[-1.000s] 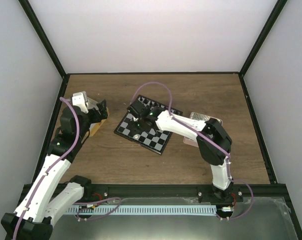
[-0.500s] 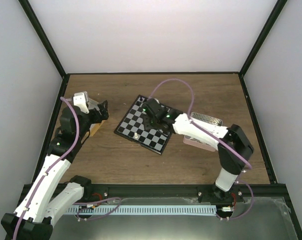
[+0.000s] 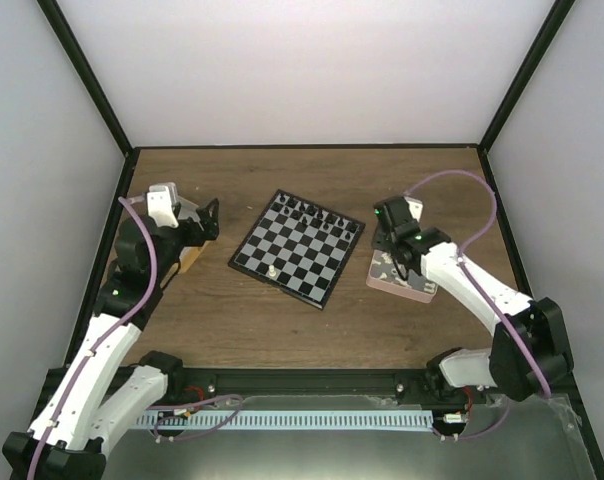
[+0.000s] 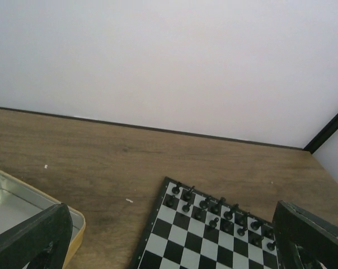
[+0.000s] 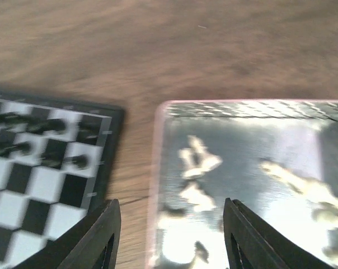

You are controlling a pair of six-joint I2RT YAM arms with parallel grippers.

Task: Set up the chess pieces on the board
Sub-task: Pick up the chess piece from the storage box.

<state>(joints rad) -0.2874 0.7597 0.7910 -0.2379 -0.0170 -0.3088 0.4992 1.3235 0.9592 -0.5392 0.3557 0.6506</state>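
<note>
The board (image 3: 300,262) lies mid-table, turned at an angle. Black chess pieces (image 3: 317,213) stand in two rows along its far edge, and one cream-white piece (image 3: 272,270) stands near the middle of its front edge. My right gripper (image 3: 392,262) hangs open over the left part of the pink tray (image 3: 427,292). In the right wrist view the empty gripper (image 5: 172,241) straddles the tray's left rim (image 5: 156,168), with blurred cream pieces (image 5: 198,159) lying inside. My left gripper (image 3: 212,222) stands wide open and empty left of the board. The left wrist view shows the black pieces (image 4: 225,213) ahead.
A yellow-sided metal tin (image 3: 190,258) sits under my left gripper, its rim (image 4: 74,216) at the lower left of the left wrist view. Black frame posts and white walls close in the wooden table (image 3: 312,320) on three sides.
My right arm has swung from over the board to the right, above the pink tray, and its jaws have opened a little wider. The left arm has barely moved.
</note>
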